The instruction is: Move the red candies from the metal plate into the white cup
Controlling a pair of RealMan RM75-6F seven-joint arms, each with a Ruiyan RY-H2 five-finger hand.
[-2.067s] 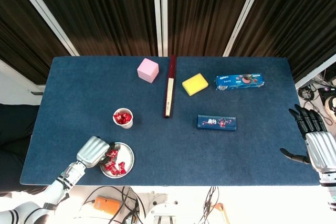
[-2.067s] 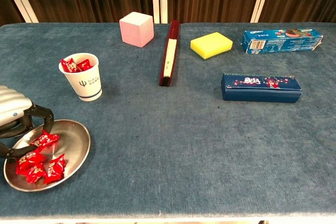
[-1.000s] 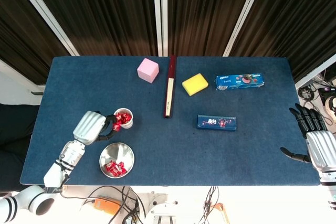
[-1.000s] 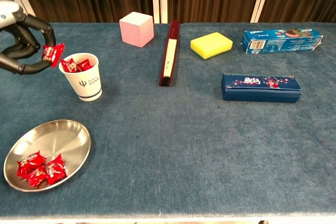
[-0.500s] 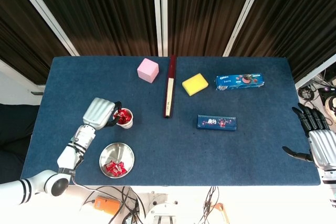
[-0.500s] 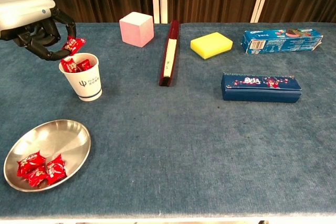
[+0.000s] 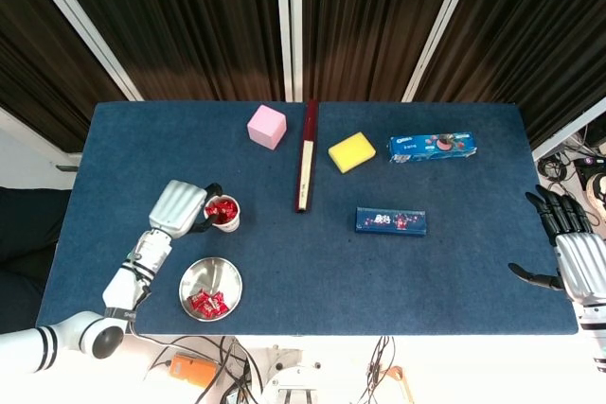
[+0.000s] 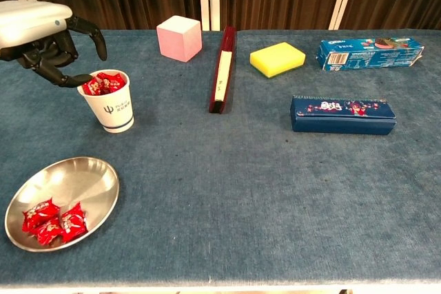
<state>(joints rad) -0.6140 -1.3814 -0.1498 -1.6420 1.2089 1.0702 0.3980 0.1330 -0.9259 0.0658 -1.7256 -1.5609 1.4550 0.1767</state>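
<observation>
Chest view, left hand [image 8: 43,39]: fingers apart, holding nothing, beside the white cup [image 8: 109,101] rim.
Red candies [image 8: 54,221]: three left on the metal plate [image 8: 89,177], nearer the robot than the cup.
Nearer hand: left; right hand [image 7: 573,251] open, well apart.

The blue-clothed bench [image 8: 227,191] is carrying a white cup [image 8: 110,105] just beside the left robot hand [image 8: 43,40], a metal plate [image 8: 89,177] nearer than it, and, further right, a pink cube [image 8: 179,37], dark red bar [image 8: 222,70], yellow sponge [image 8: 277,58] and two blue boxes [image 8: 342,115]
</observation>
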